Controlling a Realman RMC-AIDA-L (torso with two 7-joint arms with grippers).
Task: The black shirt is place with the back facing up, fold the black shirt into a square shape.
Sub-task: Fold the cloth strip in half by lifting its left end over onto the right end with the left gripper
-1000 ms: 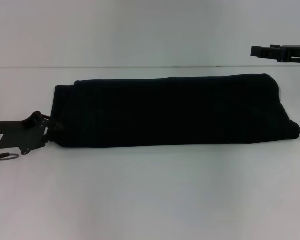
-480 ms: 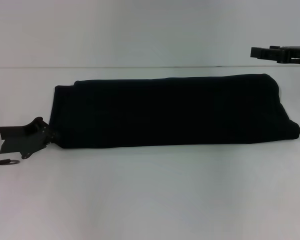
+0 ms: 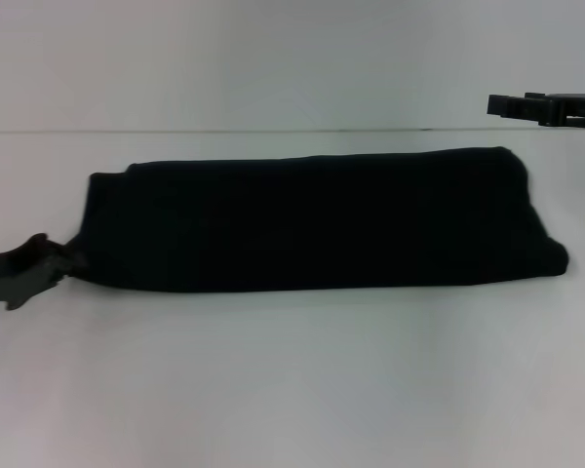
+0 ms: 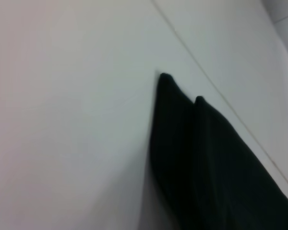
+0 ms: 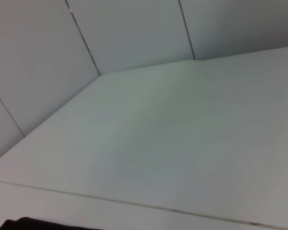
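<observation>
The black shirt (image 3: 312, 219) lies on the white table (image 3: 292, 390) as a long band running left to right, plain side up with no print showing. At the table's left edge, my left gripper (image 3: 66, 261) is shut on the shirt's near left corner. In the left wrist view the shirt (image 4: 206, 158) is a dark folded edge with two small peaks. My right gripper (image 3: 507, 103) hangs in the air at the far right, well above and behind the shirt's right end. A sliver of the shirt (image 5: 19, 224) shows at the edge of the right wrist view.
White wall panels (image 5: 134, 33) rise behind the table's far edge (image 3: 273, 131). Bare tabletop lies in front of the shirt and to its right.
My left gripper closed on the shirt's left corner and drew back to the left. The whole shirt slid a little left with it. The right arm stayed still.
</observation>
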